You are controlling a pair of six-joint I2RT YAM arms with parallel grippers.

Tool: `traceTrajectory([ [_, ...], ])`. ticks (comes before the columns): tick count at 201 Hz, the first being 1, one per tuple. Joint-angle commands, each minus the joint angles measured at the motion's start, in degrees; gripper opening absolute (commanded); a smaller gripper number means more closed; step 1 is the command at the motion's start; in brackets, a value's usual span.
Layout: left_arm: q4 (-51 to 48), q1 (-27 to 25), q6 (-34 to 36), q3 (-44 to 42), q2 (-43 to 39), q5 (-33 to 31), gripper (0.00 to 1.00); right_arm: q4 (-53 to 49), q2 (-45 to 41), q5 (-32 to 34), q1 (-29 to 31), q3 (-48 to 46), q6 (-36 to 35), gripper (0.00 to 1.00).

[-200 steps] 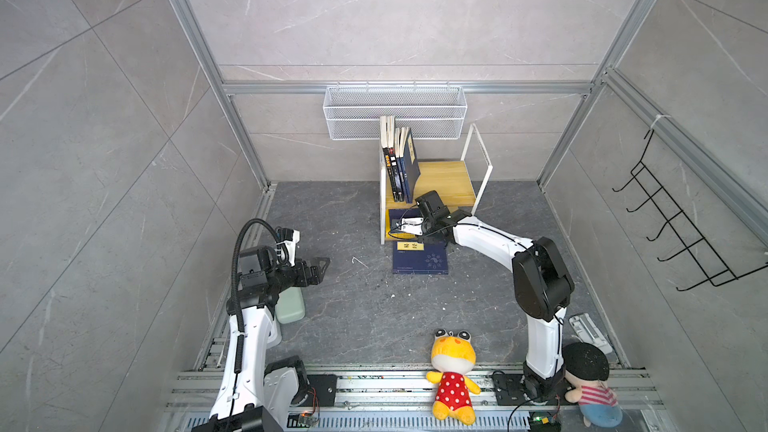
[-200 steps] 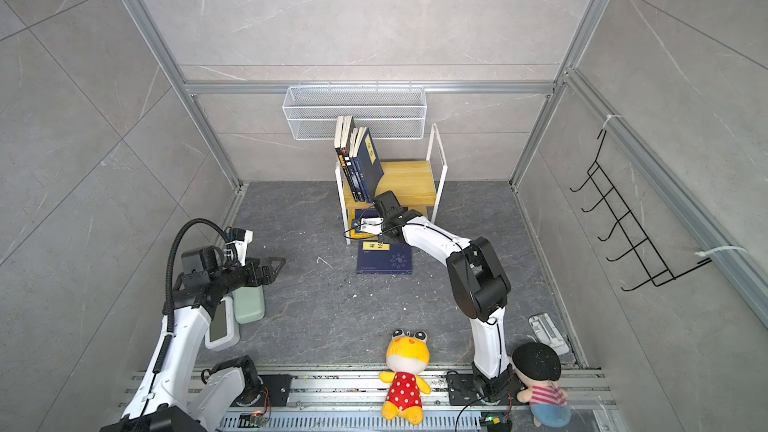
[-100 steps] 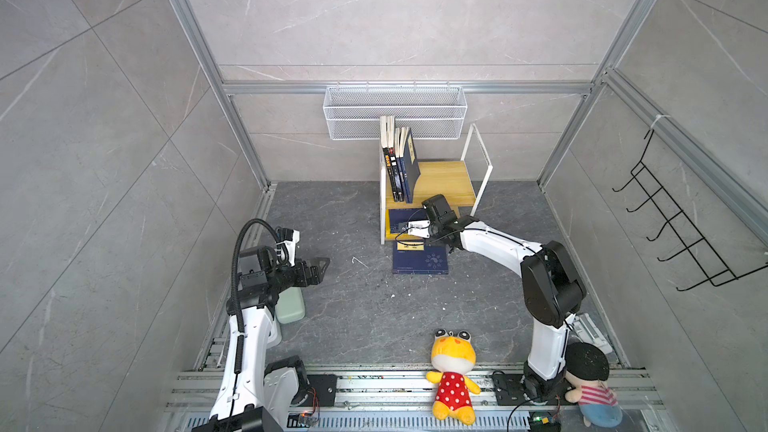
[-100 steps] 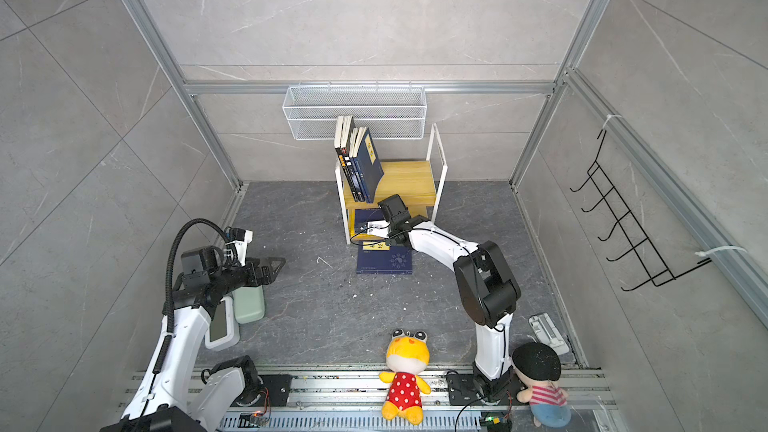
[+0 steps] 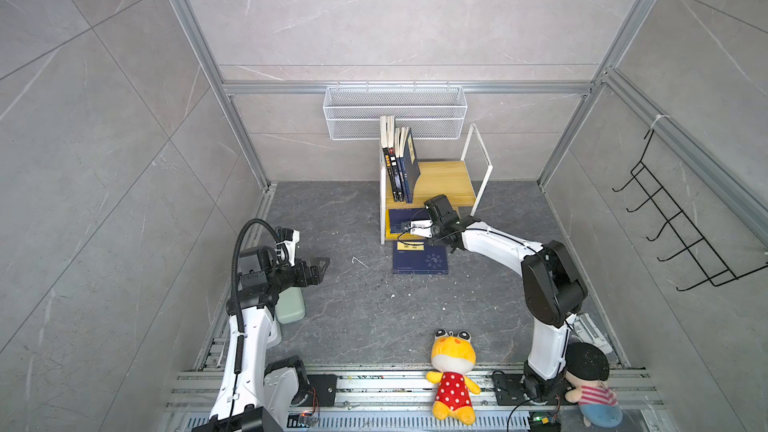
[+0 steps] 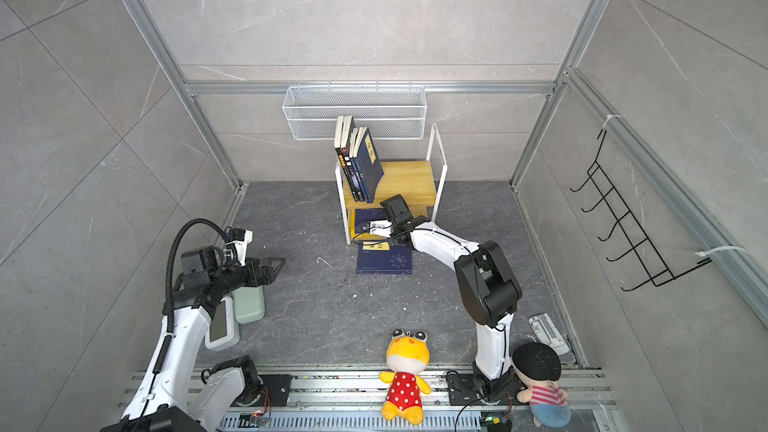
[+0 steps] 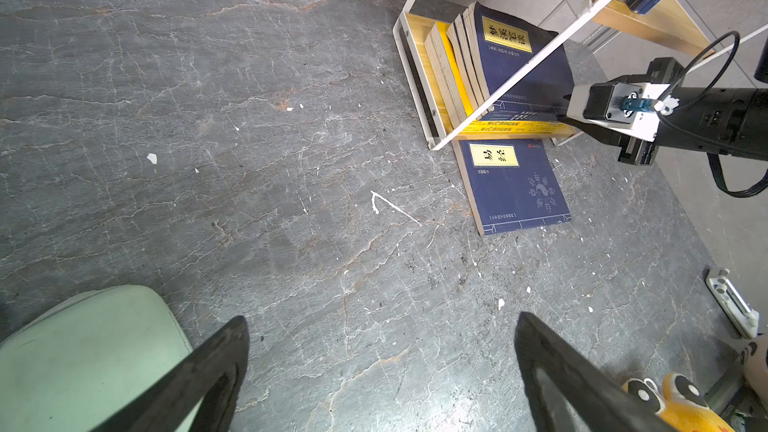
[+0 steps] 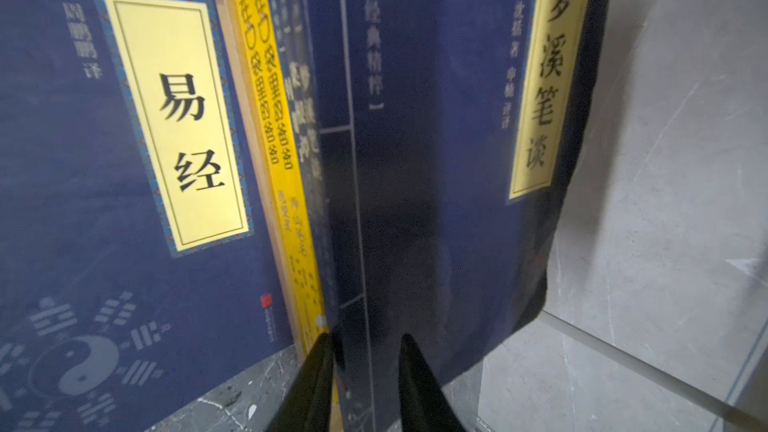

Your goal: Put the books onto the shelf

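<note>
Clamped, apparently, at its right edge by right gripper point(image 8: 365, 338): thin navy yellow-labelled paperback point(image 8: 436, 139), light, floppy. Spread wide, empty: left gripper point(image 7: 382, 317).

navy book point(image 5: 419, 261) flat before shelf point(image 5: 449, 180), other books point(image 5: 399, 168) shelved
</note>
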Motion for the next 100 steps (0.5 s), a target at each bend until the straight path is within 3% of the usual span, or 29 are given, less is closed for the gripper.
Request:
traceTrajectory([
  [1, 1.6, 0.37, -0.26, 0.96, -0.32, 1.24, 1.0, 1.44, -1.01, 1.23, -0.09, 0.94, 1.54, 0.32],
  [51, 1.27, 0.28, -0.09, 1.14, 0.1, 1.44, 1.0, -1.89, -10.64, -2.39, 1.31, -2.57, 10.88, 0.48],
  [77, 0.59, 0.34, 0.0, 1.75, 1.2, 1.61, 1.0, -7.14, -15.55, -3.43, 2.31, -3.48, 24.2, 0.5],
  [100, 1.13, 0.28, -0.31, 1.19, 1.3, 2.45, 1.0, -5.73, -21.91, -3.81, 2.71, -10.43, 36.22, 0.51],
])
